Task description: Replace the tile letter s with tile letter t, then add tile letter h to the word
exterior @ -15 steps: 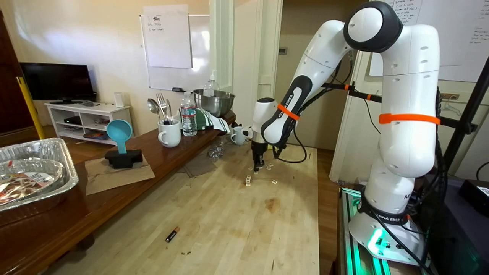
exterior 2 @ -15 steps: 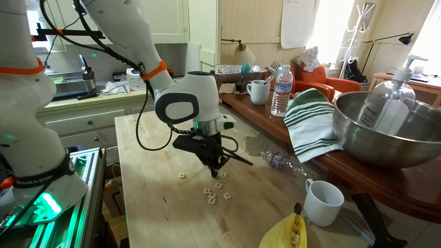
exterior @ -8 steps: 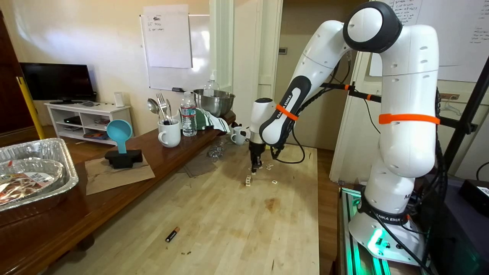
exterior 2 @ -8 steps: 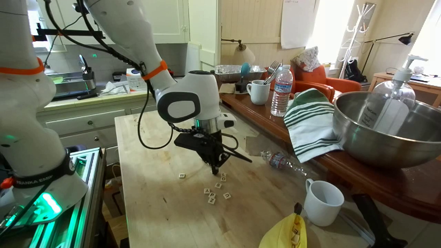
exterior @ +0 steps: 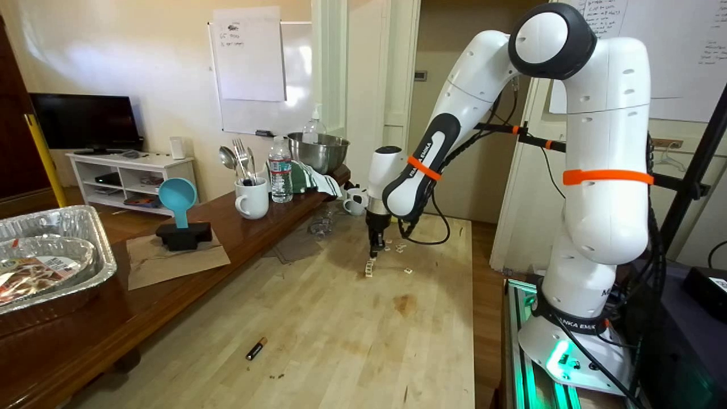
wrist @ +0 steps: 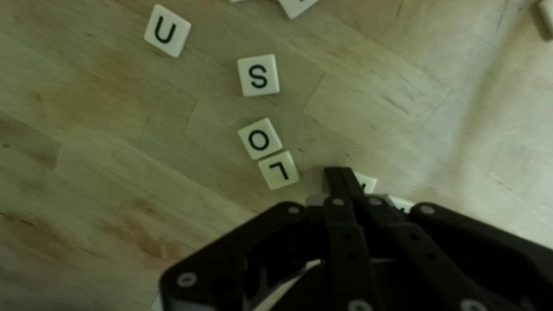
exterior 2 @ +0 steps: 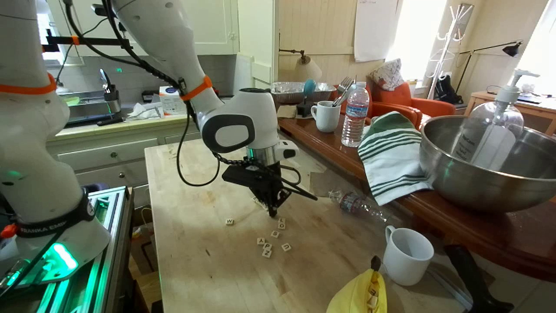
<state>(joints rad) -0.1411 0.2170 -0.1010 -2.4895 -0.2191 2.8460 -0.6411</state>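
The claw, fingers pressed against each other, stands at one end of the tile row (touching or not, I can't tell), with the S off past the L and O, and the edge of the table well away.

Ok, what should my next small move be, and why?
I'd probably raise the black two-fingered gripper slightly, straight up. Its fingers look shut, and in the wrist view they cover part of a small cream square tile, so its letter and any contact are unclear; a sideways move could disturb the short row of cream tiles near the fingertips.
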